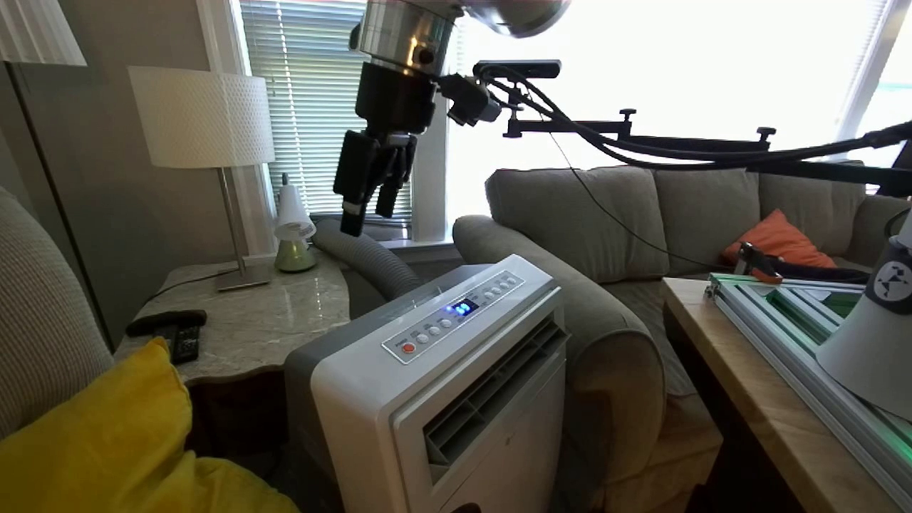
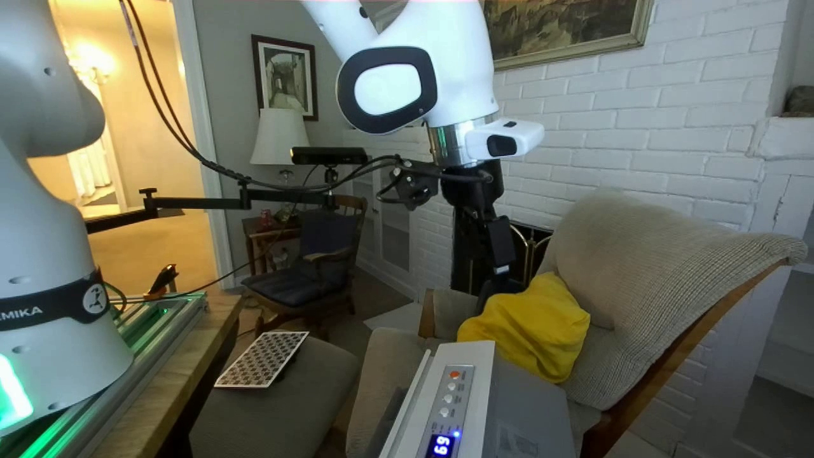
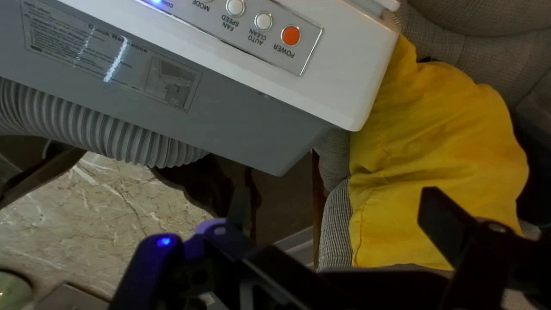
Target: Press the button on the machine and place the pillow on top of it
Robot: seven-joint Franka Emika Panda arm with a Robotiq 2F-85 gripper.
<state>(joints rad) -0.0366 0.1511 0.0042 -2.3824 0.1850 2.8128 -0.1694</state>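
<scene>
Yellow pillow [image 3: 434,146], white-grey machine [image 1: 438,381], orange button [image 3: 291,35], black hand [image 1: 369,216], veined beige tabletop [image 3: 107,211]

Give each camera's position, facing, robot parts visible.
Exterior view: raised beside the machine, nearest its power button; faces sofa and window; arm, gripper, base show.
Exterior view: raised at the machine's opposite end; faces armchair and brick wall; arm, gripper, base show.
Wrist view: rides the arm, looks down at machine and pillow; only gripper parts show, fingers open.
Both exterior views share machine, pillow, arm, gripper, base.
</scene>
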